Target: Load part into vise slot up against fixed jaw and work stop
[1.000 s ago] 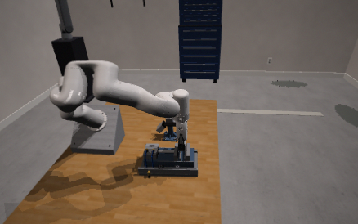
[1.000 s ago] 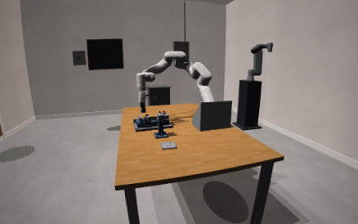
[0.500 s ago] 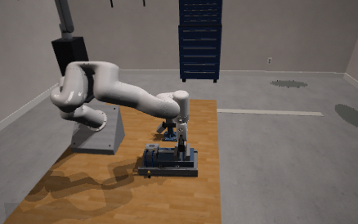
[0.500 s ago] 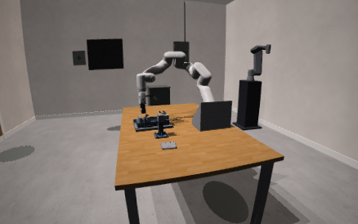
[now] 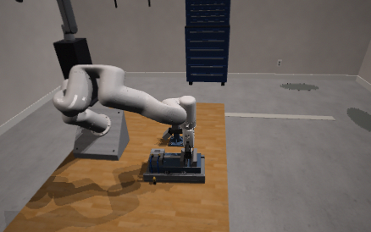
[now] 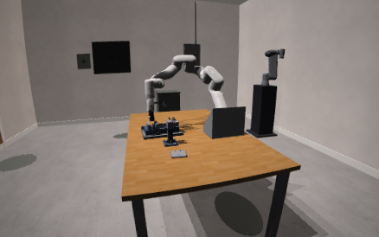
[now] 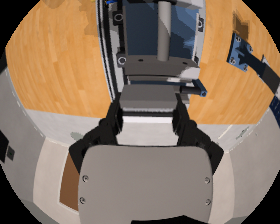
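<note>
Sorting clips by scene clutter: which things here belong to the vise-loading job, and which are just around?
Job:
gripper, shut on the part
vise
infeed plate
V-block

Just around:
blue drawer cabinet
black pedestal carrying a second arm
dark wall panel

The hand (image 7: 148, 106), closed on the part (image 7: 148, 117), hangs directly over the vise (image 5: 175, 166), so the way straight down is hemmed by the jaws on both sides. Just behind stands the V-block (image 5: 175, 138), narrowing room on that side. The arm's grey pedestal (image 5: 119, 146) blocks one side of the desk (image 6: 221, 166). The infeed plate (image 6: 178, 153) lies low, well apart.
</note>
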{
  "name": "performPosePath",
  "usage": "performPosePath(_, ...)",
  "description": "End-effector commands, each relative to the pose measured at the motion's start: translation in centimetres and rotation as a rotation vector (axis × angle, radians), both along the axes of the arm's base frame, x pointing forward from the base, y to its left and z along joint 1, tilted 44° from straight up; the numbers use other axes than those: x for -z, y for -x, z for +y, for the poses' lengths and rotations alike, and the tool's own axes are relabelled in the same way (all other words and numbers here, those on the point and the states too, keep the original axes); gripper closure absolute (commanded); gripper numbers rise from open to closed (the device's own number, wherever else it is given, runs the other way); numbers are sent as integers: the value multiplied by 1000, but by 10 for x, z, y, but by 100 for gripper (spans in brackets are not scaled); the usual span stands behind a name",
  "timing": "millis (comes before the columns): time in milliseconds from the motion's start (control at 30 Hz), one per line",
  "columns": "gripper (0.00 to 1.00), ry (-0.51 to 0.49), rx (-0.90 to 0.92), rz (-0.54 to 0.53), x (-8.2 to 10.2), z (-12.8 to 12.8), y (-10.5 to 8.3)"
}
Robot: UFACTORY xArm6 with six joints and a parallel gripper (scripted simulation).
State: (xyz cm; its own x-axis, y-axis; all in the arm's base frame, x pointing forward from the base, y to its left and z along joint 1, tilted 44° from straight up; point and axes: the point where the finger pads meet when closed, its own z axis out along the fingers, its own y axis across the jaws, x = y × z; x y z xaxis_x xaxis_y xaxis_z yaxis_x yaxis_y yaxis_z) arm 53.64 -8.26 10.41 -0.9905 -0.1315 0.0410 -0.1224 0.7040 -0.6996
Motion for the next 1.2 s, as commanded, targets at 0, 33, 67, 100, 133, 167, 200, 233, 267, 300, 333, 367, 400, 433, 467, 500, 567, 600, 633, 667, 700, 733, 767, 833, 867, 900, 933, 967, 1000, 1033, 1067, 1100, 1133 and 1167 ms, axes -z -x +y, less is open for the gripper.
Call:
performPosePath(0,100,-1,-2,-4,0,0,-1)
performPosePath(33,100,-1,-2,-4,0,-1,-1)
performPosePath(67,100,-1,-2,-4,1,-1,-1)
performPosePath(100,100,-1,-2,-4,1,-2,-1)
performPosePath(133,100,-1,-2,-4,2,-2,-2)
performPosePath(167,100,-1,-2,-4,2,-2,-2)
performPosePath(200,100,-1,-2,-4,2,-3,-2)
performPosePath(233,100,-1,-2,-4,3,-3,-2)
performPosePath(267,100,-1,-2,-4,3,-3,-2)
performPosePath(300,100,-1,-2,-4,3,-4,-2)
performPosePath(333,100,-1,-2,-4,4,-4,-2)
performPosePath(367,100,-1,-2,-4,4,-4,-2)
performPosePath(400,100,-1,-2,-4,4,-4,-2)
performPosePath(433,100,-1,-2,-4,4,-4,-2)
performPosePath(467,100,-1,-2,-4,4,-4,-2)
performPosePath(500,100,-1,-2,-4,4,-5,-2)
performPosePath(567,100,-1,-2,-4,4,-5,-2)
performPosePath(600,100,-1,-2,-4,4,-5,-2)
performPosePath(633,100,-1,-2,-4,5,-5,-2)
performPosePath(667,100,-1,-2,-4,5,-5,-2)
performPosePath(700,100,-1,-2,-4,5,-5,-2)
performPosePath(733,100,-1,-2,-4,5,-5,-2)
performPosePath(767,100,-1,-2,-4,5,-5,-2)
performPosePath(833,100,-1,-2,-4,5,-5,-2)
performPosePath(867,100,-1,-2,-4,5,-5,-2)
performPosePath(900,100,-1,-2,-4,5,-5,-2)
performPosePath(933,100,-1,-2,-4,5,-5,-2)
performPosePath(967,100,-1,-2,-4,5,-5,-2)
performPosePath(1000,100,-1,-2,-4,5,-5,-2)
performPosePath(1033,100,-1,-2,-4,5,-5,-2)
performPosePath(1067,100,-1,-2,-4,5,-5,-2)
performPosePath(1100,100,-1,-2,-4,5,-5,-2)
performPosePath(1133,100,-1,-2,-4,5,-5,-2)
performPosePath(1167,100,-1,-2,-4,5,-5,-2)
